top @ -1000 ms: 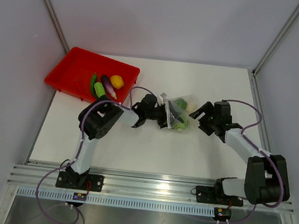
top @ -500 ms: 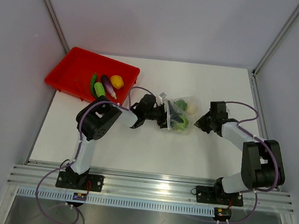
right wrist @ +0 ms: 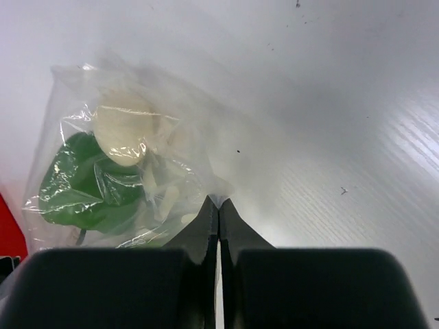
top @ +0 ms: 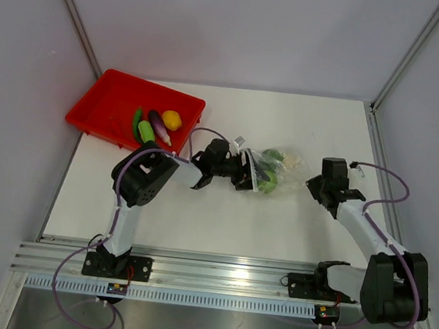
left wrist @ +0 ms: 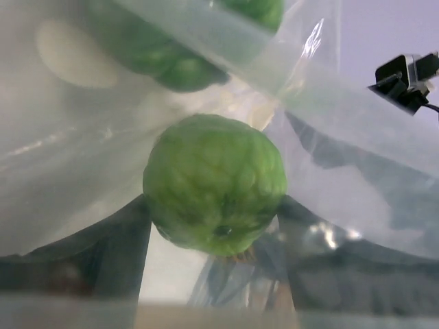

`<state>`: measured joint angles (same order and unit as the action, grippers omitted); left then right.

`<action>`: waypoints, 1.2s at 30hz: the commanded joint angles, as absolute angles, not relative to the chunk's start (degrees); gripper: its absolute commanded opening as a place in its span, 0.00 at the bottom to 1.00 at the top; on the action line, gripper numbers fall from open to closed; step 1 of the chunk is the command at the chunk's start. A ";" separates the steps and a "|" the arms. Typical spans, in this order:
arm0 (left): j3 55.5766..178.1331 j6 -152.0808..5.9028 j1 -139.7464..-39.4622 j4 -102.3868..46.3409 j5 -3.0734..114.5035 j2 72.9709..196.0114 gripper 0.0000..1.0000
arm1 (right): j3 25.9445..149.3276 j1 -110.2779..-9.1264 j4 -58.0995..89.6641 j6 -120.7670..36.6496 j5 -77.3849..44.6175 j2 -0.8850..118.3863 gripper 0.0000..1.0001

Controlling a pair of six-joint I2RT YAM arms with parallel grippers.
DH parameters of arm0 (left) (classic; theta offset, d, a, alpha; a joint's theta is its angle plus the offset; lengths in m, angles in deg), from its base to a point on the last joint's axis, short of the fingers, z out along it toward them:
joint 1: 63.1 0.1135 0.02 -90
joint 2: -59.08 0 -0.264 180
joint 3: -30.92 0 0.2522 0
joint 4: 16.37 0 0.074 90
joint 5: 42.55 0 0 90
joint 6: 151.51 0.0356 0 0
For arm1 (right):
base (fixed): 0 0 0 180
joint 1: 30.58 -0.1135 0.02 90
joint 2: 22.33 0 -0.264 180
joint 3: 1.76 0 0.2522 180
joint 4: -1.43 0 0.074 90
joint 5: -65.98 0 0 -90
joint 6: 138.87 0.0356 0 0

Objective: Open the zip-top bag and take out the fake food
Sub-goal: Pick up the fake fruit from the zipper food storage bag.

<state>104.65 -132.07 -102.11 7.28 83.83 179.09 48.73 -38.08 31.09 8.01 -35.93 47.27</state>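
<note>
**Zip-top bag:** lies mid-tabletop between the two arms. Its mouth is open at the left end, around the left fingers. The fake food inside includes a round green piece, further green, and a pale piece.

**Left fingers:** spread to either side of the round green piece, seen through the film, and clamped on it inside the bag's left end. No change over the last second.

**Right fingers:** wide apart beside the bag a second ago, now closed tip to tip at its right corner. The film draws to a point at the tips. The arm has backed off rightward and the bag reaches further right than before.

**Judgement:** the corner is pinched and the bag is being pulled rightward. Getting the gripped green piece out of the open bag is the step in hand, and this bag is not yet emptied.

**Clearances:** the red tray sits at the far left, well apart, with green, purple and yellow pieces in it. Open tabletop lies on the bag's near side. The right arm stands near the right edge, so room for further pull that way looks limited.
</note>
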 commanded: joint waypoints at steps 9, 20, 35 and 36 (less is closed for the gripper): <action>103.48 -127.52 -98.53 1.61 83.75 169.21 0.58 | 49.26 -37.52 36.01 11.60 -46.17 47.18 0.00; 105.07 -125.68 -95.89 -4.81 85.78 168.51 0.58 | 49.62 -37.52 37.07 11.95 -46.96 48.42 0.00; 94.16 -124.37 -87.37 -5.41 80.33 154.45 0.58 | 49.44 -37.52 36.81 11.51 -46.35 47.89 0.00; 94.43 -123.39 -87.10 -6.91 79.63 152.79 0.58 | 49.44 -37.52 36.72 11.42 -46.26 47.98 0.00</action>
